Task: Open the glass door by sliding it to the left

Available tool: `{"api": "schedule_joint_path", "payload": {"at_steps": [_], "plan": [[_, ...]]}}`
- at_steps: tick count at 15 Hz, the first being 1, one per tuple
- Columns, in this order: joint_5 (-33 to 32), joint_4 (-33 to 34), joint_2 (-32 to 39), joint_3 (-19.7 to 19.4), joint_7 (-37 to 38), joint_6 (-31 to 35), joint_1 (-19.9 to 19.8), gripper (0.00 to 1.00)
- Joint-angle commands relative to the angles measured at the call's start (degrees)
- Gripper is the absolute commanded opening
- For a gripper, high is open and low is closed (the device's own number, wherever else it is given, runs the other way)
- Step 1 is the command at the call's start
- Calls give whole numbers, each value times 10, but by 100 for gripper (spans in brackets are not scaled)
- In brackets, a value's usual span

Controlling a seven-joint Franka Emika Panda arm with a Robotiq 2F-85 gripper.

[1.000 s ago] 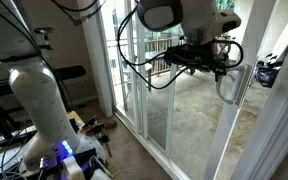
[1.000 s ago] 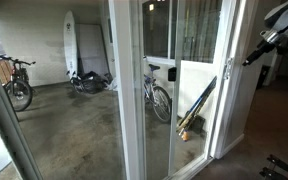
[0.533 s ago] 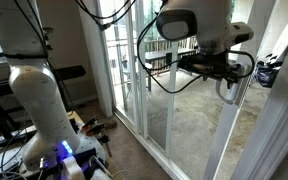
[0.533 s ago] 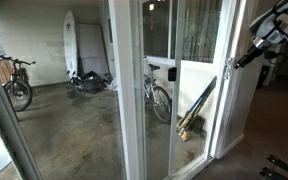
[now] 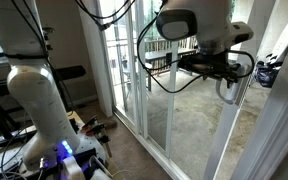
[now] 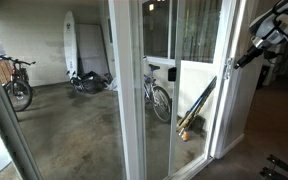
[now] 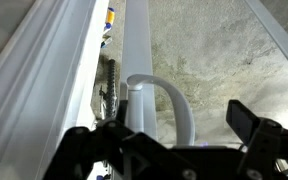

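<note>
1. my gripper [image 7: 160,138] is up at the handle [image 7: 170,96] of the glass door [image 7: 136,48]. in the wrist view the pale curved grip sits between my two dark fingers [image 7: 246,120].
2. my fingers are spread apart, one on each side of the grip, and they are not clamped on it. i cannot tell whether either pad is touching it.
3. in an exterior view the glass door [image 6: 196,95] stands at the right of the glazing. its handled edge looks to be clear of the jamb, but i judge it not yet slid by me.
4. in an exterior view my gripper [image 5: 236,70] is just beside the handle [image 5: 227,90], at the right end of the panel.
5. i judge the step in hand to be the approach and seating on the handle. the slide itself is not begun.
6. next i would settle around the grip and bring my fingers in or hook behind the curve. then i would pull steadily left along the track, staying level so the frame does not bind.
</note>
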Motion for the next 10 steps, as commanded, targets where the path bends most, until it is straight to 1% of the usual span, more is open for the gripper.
{"api": "schedule_joint_path", "payload": {"at_steps": [1, 3, 5, 7, 10], "plan": [[26, -2, -11, 71, -34, -6, -67, 100], [74, 4, -6, 107, -69, -8, -102, 100], [125, 10, -1, 131, -119, -14, -129, 100], [167, 14, 4, 144, -170, -19, -147, 100], [223, 20, 24, 151, -243, -25, -165, 100]]}}
